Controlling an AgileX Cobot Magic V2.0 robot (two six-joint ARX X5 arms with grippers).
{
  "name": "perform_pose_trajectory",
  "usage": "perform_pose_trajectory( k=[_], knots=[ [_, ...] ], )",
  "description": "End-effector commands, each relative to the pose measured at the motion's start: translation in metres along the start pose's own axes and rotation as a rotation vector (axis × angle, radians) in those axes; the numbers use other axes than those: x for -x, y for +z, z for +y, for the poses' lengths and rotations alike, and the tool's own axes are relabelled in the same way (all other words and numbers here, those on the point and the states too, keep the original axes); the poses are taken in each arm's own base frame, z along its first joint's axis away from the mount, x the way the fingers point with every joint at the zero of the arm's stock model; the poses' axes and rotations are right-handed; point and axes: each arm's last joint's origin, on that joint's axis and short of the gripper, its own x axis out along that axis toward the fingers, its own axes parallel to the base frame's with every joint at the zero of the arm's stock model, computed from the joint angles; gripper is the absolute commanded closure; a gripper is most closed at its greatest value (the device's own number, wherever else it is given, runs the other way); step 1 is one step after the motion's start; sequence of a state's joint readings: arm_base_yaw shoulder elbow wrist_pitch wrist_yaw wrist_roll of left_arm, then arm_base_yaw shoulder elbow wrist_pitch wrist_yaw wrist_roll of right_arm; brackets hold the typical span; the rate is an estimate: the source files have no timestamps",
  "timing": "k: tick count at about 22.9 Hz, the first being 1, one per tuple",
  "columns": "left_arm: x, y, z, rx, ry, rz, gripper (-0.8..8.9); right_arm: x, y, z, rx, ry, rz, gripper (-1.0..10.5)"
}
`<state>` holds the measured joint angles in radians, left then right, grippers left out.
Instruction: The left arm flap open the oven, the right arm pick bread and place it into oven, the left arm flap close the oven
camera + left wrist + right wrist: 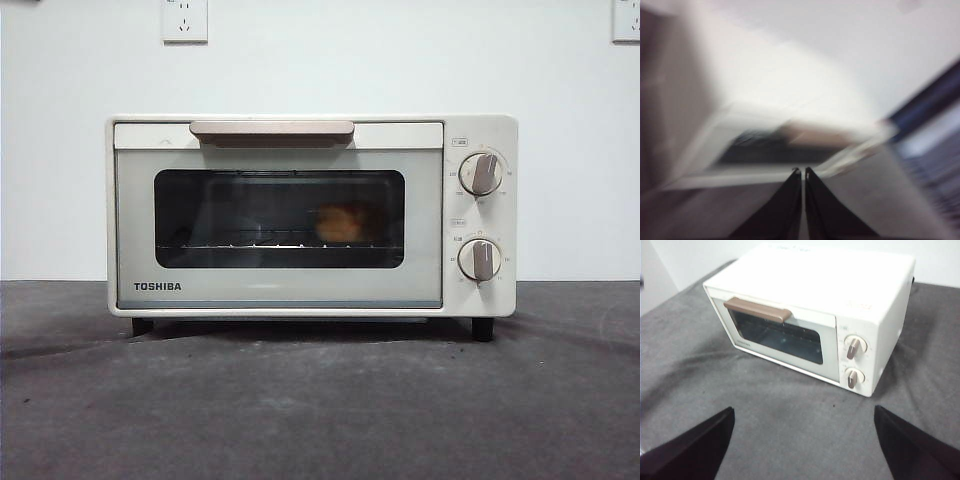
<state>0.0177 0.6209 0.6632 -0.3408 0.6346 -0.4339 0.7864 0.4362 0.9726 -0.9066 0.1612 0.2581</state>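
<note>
The oven [311, 215] door is shut, with the bread [340, 224] seen inside on the rack. The left gripper [803, 172], jaws together, is nearer; the right gripper [802, 432], jaws apart, is held well back.

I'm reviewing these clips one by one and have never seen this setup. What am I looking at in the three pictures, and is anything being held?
It is a two-armed robot at a table covered in grey cloth. The front view looks level at a cream toaster oven; its door is closed and a small bun sits inside on the rack. The other two pictures come from cameras on the wrists. The left gripper is shut, empty, in a blurred picture near the oven. The right gripper is open, empty, back from the oven.
</note>
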Motion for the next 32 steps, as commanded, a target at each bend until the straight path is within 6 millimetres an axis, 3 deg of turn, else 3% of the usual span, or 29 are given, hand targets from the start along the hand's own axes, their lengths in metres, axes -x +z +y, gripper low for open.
perform_pose_trajectory(
  k=[1, 4, 8, 32],
  knots=[
    [0.016, -0.017, -0.003, -0.237, 0.084, 0.104, 7.98, 0.003, 0.005, 0.001, 0.012, 0.012, -0.027, 5.0],
    [0.030, -0.030, -0.009, -0.262, 0.090, 0.141, 7.98, 0.002, 0.005, 0.001, 0.025, 0.012, -0.029, 5.9],
    [0.042, -0.036, -0.016, -0.284, 0.083, 0.108, 7.98, 0.002, 0.005, 0.001, 0.036, 0.013, -0.029, 9.5],
    [0.050, -0.038, -0.021, -0.316, 0.070, 0.060, 7.89, 0.003, 0.006, 0.002, 0.035, 0.013, -0.033, 9.3]
  ],
)
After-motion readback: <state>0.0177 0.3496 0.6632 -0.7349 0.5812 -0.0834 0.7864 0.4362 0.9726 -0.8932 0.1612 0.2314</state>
